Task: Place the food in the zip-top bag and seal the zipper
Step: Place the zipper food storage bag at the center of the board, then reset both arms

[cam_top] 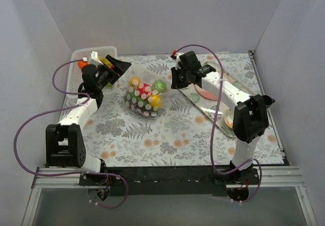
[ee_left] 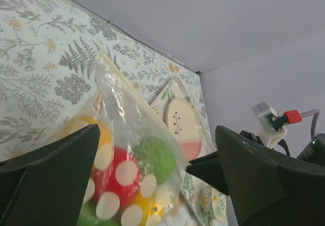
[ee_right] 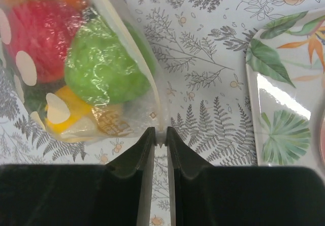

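Top view: white basket (cam_top: pixel 94 51) at 10 o'clock half hidden behind left gripper (cam_top: pixel 121 67). Tray (cam_top: pixel 205 111) at 3 o'clock partly under right arm (cam_top: pixel 223 86).
Right wrist: polka-dot bag (ee_right: pixel 91 68) cut off at 9 and 12 o'clock edges.
Left wrist: bag (ee_left: pixel 132 150) bottom cut off at 6.

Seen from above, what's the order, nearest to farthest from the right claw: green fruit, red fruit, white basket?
1. Green fruit, in the zip-top bag, just left of the right gripper.
2. Red fruit, mid-bag.
3. White basket, far-left corner.
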You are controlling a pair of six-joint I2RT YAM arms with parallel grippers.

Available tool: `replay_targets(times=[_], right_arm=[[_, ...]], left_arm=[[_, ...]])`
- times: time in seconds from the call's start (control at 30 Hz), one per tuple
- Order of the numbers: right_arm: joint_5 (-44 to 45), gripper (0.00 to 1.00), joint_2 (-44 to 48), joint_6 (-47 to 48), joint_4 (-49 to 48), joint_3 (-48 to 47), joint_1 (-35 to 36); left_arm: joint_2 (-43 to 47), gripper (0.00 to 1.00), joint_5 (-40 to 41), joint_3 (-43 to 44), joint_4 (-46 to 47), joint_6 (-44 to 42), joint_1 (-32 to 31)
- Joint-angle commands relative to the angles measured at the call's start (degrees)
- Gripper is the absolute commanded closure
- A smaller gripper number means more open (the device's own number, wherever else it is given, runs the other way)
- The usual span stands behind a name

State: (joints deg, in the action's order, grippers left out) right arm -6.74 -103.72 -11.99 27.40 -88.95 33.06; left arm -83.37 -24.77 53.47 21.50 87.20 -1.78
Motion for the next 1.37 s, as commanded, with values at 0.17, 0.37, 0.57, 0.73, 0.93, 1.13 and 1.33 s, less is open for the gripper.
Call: replay_targets(times=[0.17, 0.37, 0.57, 0.73, 0.93, 1.13, 1.33], right_arm=[[2.08, 0.45, -8.59, -0.23, 0.29, -10.98, -1.06], [4.28, 0.13, -5.37, -2.34, -0.06, -10.11, -2.38], [6.48, 0.01, 8.4, -5.41, -3.73, 0.94, -2.38], [3.85, 0.02, 23.45, -8.75, -13.06, 21.04, -2.3], [6.12, 0.01, 39.01, -9.63, -17.29, 33.3, -2.3], [6.48, 0.02, 42.55, -8.49, -17.73, 35.42, -2.38], [6.31, 0.02, 41.41, -7.79, -17.29, 34.28, -2.3]], left_arm=[[8.56, 0.02, 11.14, 2.51, -23.49, -1.15, -5.06], [14.2, 0.02, 18.0, 4.79, -36.95, -3.87, -11.39], [20.08, 0.02, 22.57, 6.2, -47.59, -9.14, -12.54], [26.4, 0.02, 27.05, 4.63, -51.2, -12.93, -12.63], [31.51, 0.02, 29.52, -0.03, -49.8, -14.86, -12.72], [34.15, 0.02, 32.07, -2.32, -47.69, -14.34, -12.63], [36.7, 0.02, 33.74, -4.42, -43.83, -13.72, -12.63]])
